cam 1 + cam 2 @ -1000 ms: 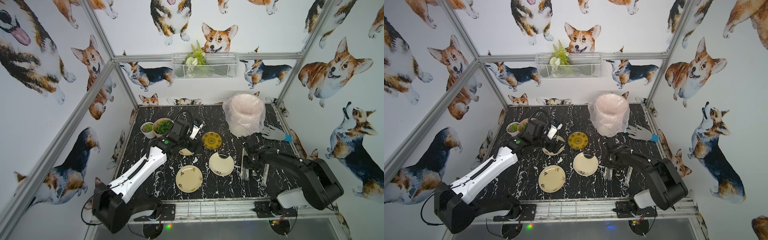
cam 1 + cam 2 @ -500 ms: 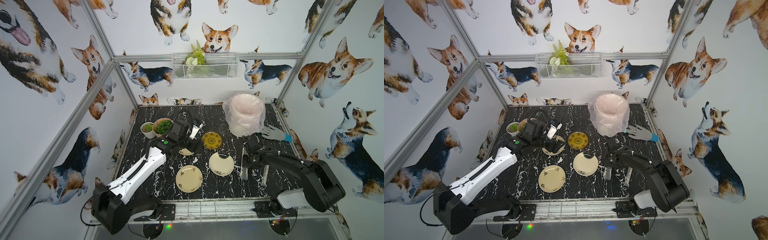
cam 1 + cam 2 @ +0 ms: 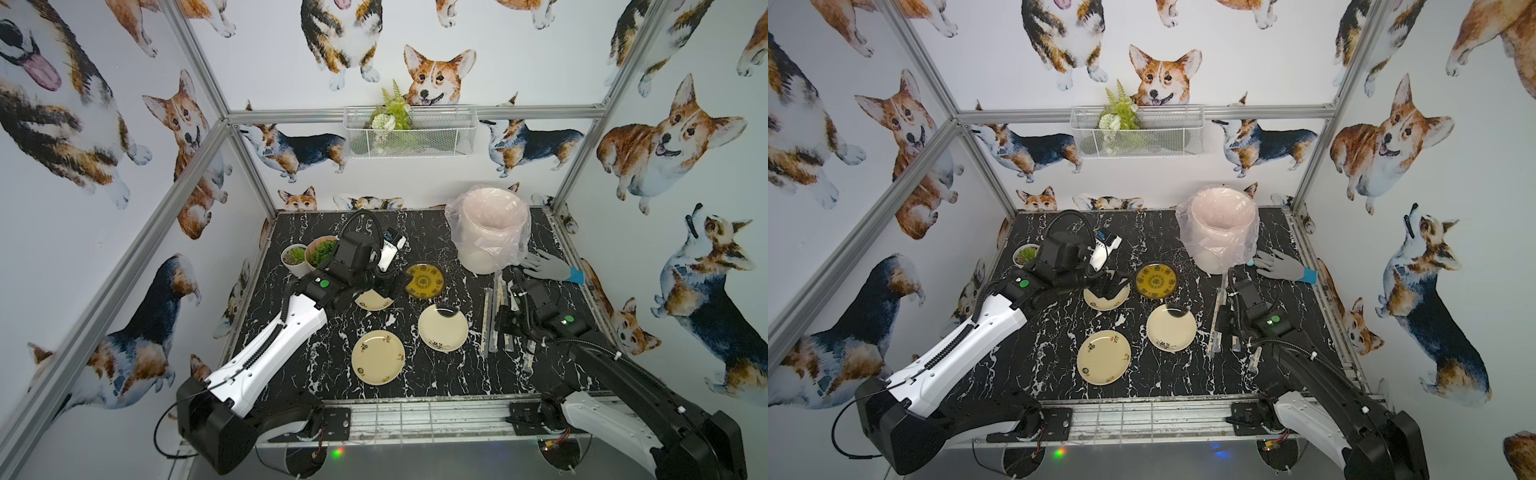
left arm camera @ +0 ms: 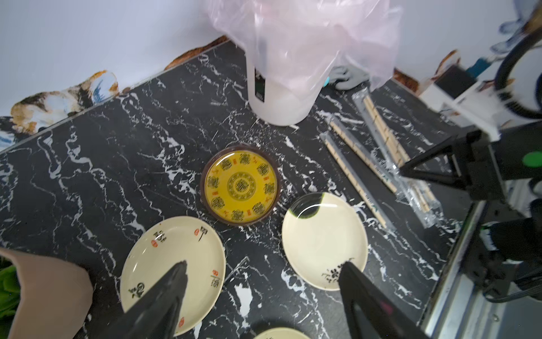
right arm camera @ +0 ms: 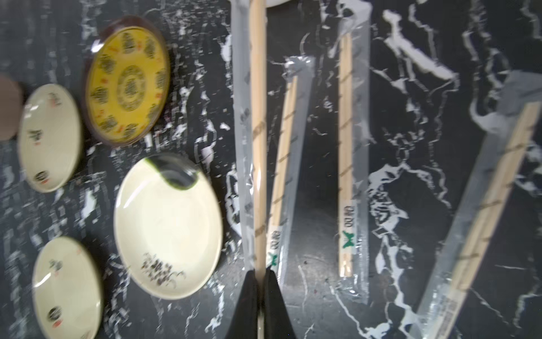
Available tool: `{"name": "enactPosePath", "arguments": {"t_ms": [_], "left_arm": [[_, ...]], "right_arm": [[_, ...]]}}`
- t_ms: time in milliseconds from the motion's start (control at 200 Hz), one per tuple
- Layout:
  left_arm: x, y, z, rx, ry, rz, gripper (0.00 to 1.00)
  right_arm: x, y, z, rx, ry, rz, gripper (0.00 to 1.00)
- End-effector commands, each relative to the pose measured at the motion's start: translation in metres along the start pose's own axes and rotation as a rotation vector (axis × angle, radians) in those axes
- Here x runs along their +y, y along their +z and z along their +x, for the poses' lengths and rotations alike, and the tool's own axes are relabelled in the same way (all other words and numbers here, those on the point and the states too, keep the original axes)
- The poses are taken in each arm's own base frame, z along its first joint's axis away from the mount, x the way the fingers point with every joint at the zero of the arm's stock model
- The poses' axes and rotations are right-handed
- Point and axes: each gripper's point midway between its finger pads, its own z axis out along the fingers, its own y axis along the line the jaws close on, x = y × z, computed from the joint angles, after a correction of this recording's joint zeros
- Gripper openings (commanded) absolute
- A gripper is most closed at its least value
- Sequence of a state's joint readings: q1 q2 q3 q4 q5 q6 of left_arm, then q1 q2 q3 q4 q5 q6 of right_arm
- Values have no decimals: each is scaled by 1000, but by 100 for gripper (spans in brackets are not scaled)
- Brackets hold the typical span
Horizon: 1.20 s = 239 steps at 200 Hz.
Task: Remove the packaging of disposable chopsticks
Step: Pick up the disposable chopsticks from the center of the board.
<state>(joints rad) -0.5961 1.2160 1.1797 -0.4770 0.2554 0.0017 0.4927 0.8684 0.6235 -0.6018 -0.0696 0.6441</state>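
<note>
Right hand (image 5: 260,277) pinches the middle of packaged disposable chopsticks (image 5: 258,117) lifted above the tabletop (image 5: 316,293); left hand (image 4: 264,267) gapes wide above a cream plate (image 4: 164,243).

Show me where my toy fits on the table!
Bare black marble table shows at the back, between the left robot arm and the white bin with its clear bag, and along the front edge in front of the cream round plates. Crowded: the middle with plates, and the right side, where wooden chopsticks in clear sleeves lie by the right hand.
</note>
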Motion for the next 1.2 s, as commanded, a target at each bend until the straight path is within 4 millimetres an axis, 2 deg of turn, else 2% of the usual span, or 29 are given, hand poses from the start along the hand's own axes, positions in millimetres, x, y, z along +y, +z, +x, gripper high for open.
{"name": "enactPosePath", "arguments": {"t_ms": [0,105,260,360,441,651,831,1066,1126,1191], "left_arm": [[-23,-13,-36,-114,-70,122,84],[-36,-23,-56,-177,-123,202,84],[-58,-29,-76,-221,-207,354,84],[-72,-31,-85,-234,-245,460,82],[-76,-31,-89,-242,-265,497,80],[-85,-35,-98,-272,-293,582,75],[-83,-33,-98,-275,-311,575,68],[-79,-34,-99,-293,-324,547,61],[-79,-35,-100,-296,-322,550,56],[-80,-37,-102,-304,-320,556,43]], "right_arm": [[48,-17,4,-8,-62,-283,0],[78,-37,7,-35,-109,-473,0],[113,-62,7,-61,-204,-682,0],[138,-79,-4,-114,-264,-795,0],[158,-90,-15,-140,-310,-869,0],[202,-100,-31,-125,-422,-967,0],[225,-111,-41,-148,-469,-1048,0],[243,-122,-33,-92,-516,-1124,0],[245,-124,-31,-87,-522,-1132,0],[245,-124,-29,-79,-523,-1134,0]]}}
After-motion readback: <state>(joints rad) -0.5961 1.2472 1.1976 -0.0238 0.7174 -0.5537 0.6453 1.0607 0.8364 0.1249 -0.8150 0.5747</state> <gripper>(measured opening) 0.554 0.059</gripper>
